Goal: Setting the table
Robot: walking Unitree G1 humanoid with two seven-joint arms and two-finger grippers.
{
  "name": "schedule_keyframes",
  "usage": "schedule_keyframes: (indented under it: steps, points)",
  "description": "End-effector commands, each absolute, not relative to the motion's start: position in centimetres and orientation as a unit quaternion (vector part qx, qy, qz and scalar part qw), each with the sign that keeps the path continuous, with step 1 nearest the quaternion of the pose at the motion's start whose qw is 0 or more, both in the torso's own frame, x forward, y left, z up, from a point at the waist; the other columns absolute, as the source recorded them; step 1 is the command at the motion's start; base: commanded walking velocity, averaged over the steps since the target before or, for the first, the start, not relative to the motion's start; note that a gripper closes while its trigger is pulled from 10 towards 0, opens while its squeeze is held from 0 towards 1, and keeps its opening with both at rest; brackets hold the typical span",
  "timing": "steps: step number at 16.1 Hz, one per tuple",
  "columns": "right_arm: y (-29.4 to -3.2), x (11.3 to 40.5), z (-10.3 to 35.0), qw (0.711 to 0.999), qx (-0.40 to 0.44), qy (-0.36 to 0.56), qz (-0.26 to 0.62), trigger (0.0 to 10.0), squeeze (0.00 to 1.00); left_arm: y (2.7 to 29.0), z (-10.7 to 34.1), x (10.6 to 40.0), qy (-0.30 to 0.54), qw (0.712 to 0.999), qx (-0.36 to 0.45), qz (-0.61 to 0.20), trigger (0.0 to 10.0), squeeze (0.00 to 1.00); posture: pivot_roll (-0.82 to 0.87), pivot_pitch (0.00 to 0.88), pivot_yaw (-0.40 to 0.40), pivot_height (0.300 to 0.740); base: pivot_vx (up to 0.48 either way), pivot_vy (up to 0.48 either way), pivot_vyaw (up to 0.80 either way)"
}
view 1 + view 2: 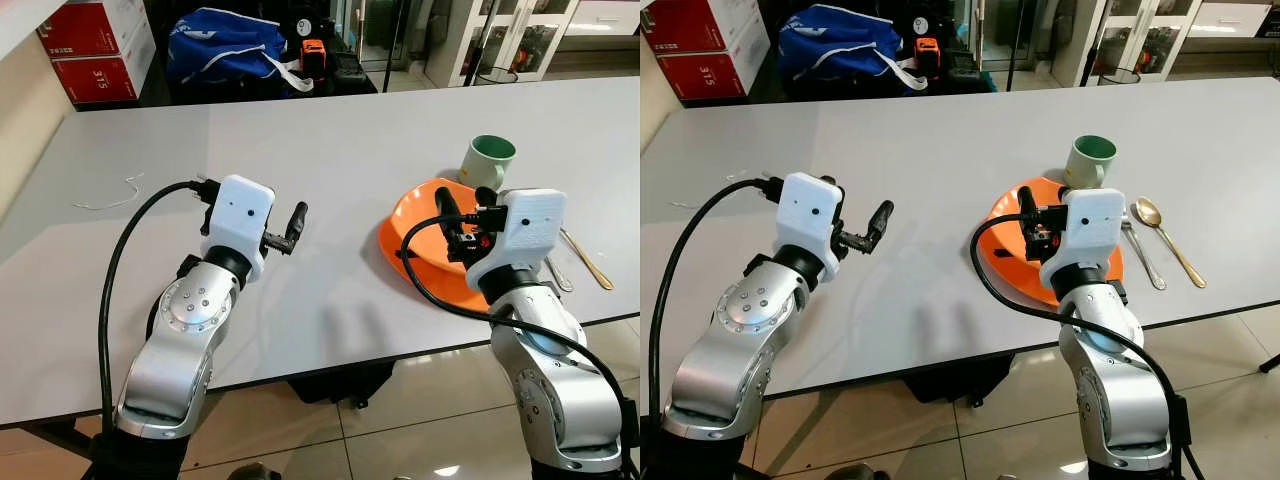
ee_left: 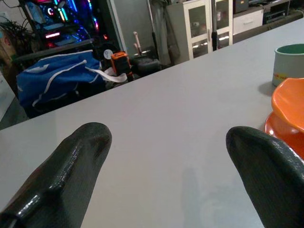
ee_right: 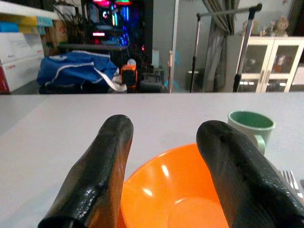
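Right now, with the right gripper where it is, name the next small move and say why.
Probably move the right gripper a little away from the near rim of the orange bowl. Its fingers are open and hover just above that rim, holding nothing. The bowl sits on the orange plate with the green mug, fork and spoon beside it.

A big grey counter (image 1: 330, 140) stands on a shiny tiled floor (image 1: 400, 430), with a blue bag (image 1: 225, 45), red and white boxes (image 1: 100, 45) and a white glass-door cabinet (image 1: 515, 35) behind it.
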State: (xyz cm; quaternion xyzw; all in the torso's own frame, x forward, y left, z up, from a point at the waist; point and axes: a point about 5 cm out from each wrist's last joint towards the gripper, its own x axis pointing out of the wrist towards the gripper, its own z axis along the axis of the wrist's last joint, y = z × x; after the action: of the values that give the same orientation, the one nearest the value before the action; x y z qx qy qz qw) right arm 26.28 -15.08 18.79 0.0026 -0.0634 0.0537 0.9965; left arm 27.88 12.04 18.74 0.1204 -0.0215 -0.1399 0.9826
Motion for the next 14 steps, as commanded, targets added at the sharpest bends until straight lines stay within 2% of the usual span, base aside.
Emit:
schedule_keyframes:
  steps: [1, 3, 9, 11, 12, 14]
  points:
    - [-14.9, 26.3, 18.7, 0.996, 0.006, -0.064, 0.064, 10.0, 0.0, 12.1, 18.8, 27.7, -0.027, 0.982, 0.123, -0.14, 10.0, 0.0, 0.04, 0.0, -0.006, 0.74, 0.0, 0.0, 0.0]
    - [-14.7, 26.0, 18.4, 0.995, -0.013, -0.062, 0.082, 10.0, 0.0, 11.7, 18.7, 27.5, -0.03, 0.981, 0.11, -0.159, 10.0, 0.0, 0.03, 0.0, -0.002, 0.74, 0.0, 0.0, 0.0]
    - [-14.1, 24.9, 18.5, 0.988, -0.03, -0.082, 0.129, 10.0, 0.0, 11.6, 18.1, 26.5, -0.031, 0.974, 0.119, -0.19, 10.0, 0.0, 0.01, 0.0, 0.008, 0.74, 0.0, 0.0, 0.76]
    - [-14.5, 24.9, 18.1, 0.99, -0.021, -0.079, 0.117, 10.0, 0.0, 11.5, 18.4, 26.5, -0.04, 0.974, 0.115, -0.193, 10.0, 0.0, 0.02, 0.0, 0.007, 0.74, 0.0, 0.0, 0.8]
    - [-14.8, 24.9, 17.8, 0.992, -0.002, -0.075, 0.099, 10.0, 0.0, 11.4, 18.5, 26.4, -0.043, 0.973, 0.111, -0.196, 10.0, 0.0, 0.02, 0.0, 0.007, 0.74, 0.0, 0.412, 0.8]
    - [-15.8, 25.2, 17.2, 0.996, 0.056, -0.055, 0.049, 10.0, 0.0, 11.3, 18.3, 26.3, -0.04, 0.972, 0.116, -0.203, 10.0, 0.0, 0.02, 0.0, 0.008, 0.74, 0.0, 0.48, 0.0]
